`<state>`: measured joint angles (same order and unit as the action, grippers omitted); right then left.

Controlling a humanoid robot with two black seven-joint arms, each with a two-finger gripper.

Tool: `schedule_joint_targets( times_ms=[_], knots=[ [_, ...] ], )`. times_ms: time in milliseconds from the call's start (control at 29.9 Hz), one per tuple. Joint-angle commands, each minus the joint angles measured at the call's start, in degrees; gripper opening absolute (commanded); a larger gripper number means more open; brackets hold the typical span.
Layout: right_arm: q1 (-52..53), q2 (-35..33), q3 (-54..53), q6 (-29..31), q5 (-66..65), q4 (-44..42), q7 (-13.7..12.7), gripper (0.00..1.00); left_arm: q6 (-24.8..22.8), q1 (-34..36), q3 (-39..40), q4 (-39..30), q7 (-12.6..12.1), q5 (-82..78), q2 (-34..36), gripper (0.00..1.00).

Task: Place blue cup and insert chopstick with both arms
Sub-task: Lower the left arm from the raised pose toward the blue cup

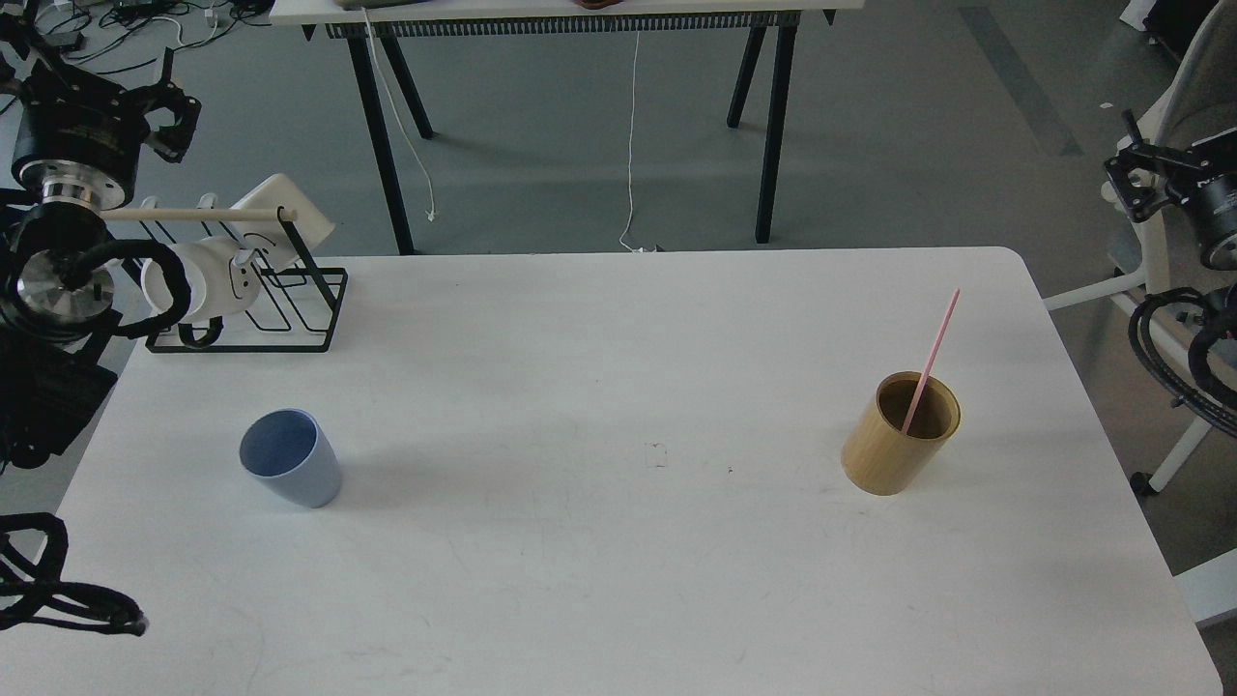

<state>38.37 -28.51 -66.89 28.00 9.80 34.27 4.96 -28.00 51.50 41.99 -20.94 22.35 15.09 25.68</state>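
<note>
Both arms hang off the white counter [580, 580]. The left gripper [174, 116] and right gripper [1126, 179] are wide open. The small pale blue plastic cup [290, 471] stands well below-right of the left gripper; the thin pink chopstick [933, 358] leans in a tan bamboo cylinder [899, 435], below-left of the right one.

A white table [618, 580] with rounded corners fills the near view, standing on a grey floor [870, 145]. Beyond its far edge stands a second white table [541, 10] on black splayed legs [768, 126], with a white cable [633, 126] hanging to the floor. Past the right edge stands a pale chair [1184, 87]
</note>
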Motion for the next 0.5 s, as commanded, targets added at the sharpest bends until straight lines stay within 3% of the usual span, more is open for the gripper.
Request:
schedule_joint_targets(
  times_ms=[0,234,334,468],
  knots=[
    [0.12,0.83,0.1,0.0,-0.04,0.09,0.05,0.99,0.0,0.0,-0.07,-0.07,0.59,-0.06,-0.02,1.0],
    [0.21,0.74,-0.08,0.0,-0.04,3.42,0.13,0.99,0.0,0.18,-1.12,-0.59,-0.03,-0.15,2.08,1.0],
    [0.12,0.48,-0.52,0.0,-0.04,4.83,0.13,0.99,0.0,0.0,-2.78,-3.75,-1.43,-1.11,4.46,1.0],
    [0.12,0.12,-0.87,0.0,-0.04,4.92,0.22,0.99,0.0,0.18,-6.39,-8.75,-1.35,-3.92,9.46,1.0]
  ],
)
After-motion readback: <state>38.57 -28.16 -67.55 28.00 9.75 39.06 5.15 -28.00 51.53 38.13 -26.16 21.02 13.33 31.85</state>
